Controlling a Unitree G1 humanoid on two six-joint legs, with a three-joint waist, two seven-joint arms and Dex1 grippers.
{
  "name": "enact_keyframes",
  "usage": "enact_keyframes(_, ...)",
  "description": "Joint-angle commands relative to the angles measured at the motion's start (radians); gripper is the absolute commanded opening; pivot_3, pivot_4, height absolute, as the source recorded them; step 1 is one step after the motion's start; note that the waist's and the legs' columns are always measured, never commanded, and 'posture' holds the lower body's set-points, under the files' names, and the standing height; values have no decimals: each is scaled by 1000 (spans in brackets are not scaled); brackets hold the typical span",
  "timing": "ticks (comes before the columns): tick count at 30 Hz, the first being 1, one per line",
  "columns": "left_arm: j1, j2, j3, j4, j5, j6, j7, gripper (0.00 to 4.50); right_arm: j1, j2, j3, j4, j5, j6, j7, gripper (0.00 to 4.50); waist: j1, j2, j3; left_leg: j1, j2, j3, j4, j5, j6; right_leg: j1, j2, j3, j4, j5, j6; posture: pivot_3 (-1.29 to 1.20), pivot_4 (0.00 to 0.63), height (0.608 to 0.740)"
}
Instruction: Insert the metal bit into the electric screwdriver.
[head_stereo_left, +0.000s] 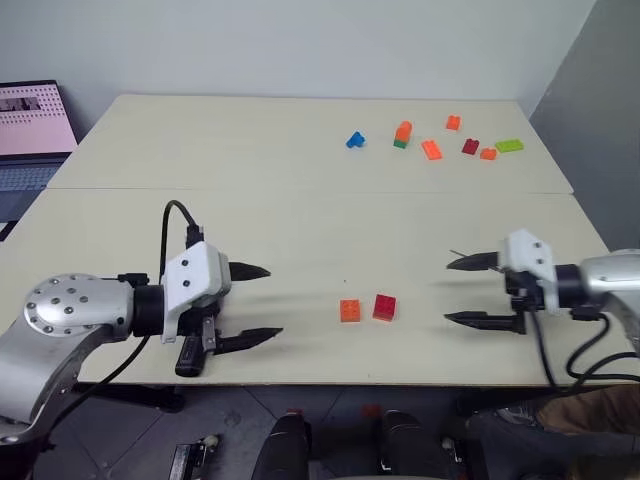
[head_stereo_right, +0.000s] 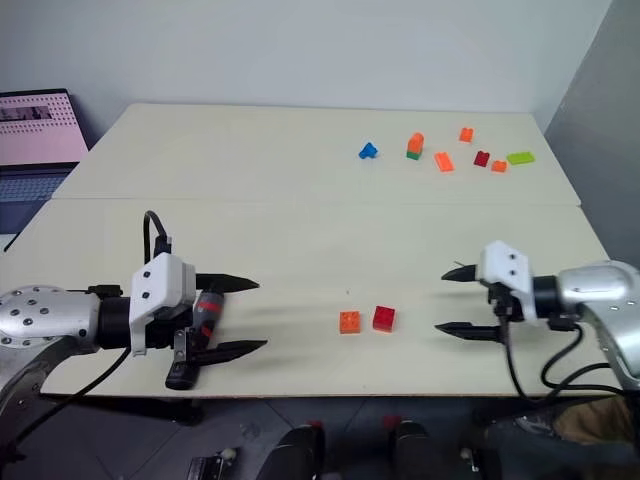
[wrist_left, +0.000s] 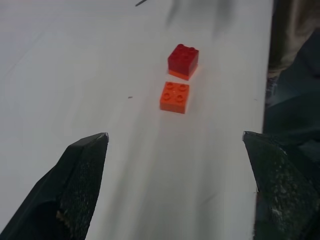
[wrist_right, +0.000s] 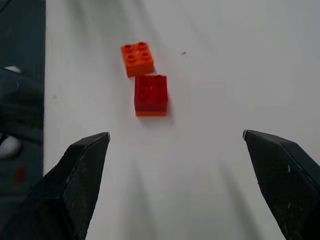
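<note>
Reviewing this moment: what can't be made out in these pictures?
The electric screwdriver: mostly hidden beneath the left gripper in the head views; its bit end unclear.
The metal bit: hair-thin, by the right gripper fingertip; cut off by the left wrist view's edge.

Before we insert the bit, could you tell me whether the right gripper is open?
Open: the right gripper's black fingers stand wide apart, holding nothing.

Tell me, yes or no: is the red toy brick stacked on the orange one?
Yes, the red plastic brick sits on an orange plastic brick, beside another orange one on the table.
</note>
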Motion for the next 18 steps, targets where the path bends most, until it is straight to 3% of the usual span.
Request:
enact_keyframes(1, 24, -19, -18, -43, -7, -43, -10, 4492, -36, 83, 101, 5, -57, 1, -40, 4500, 0, -1, 0, 0, 0, 0, 0, 0, 0, 0, 0, 0, 0, 0, 0, 0, 150, 740)
enact_keyframes(11, 64, -142, -86, -23, 43, -162, 38, 4492, -76, 303, 212, 173, -163, -100, -132, 4500, 0, 0, 0, 0, 0, 0, 1, 0, 0, 0, 0, 0, 0, 2, -2, 0, 150, 740)
enact_keyframes(14, 70, -157, -97, -10, 57, -183, 33, 4500, -82, 325, 210, 198, -174, -120, -128, 4017, 0, 0, 0, 0, 0, -1, 1, 0, 0, 0, 1, 0, 1, 2, -2, 0, 150, 740)
enact_keyframes(18, 101, -176, -121, 24, 86, -237, 19, 4500, -79, 339, 223, 226, -201, -167, -127, 2903, 0, 0, 0, 0, 0, 0, 1, 0, 0, 0, 1, 0, 0, 2, -3, 0, 150, 740)
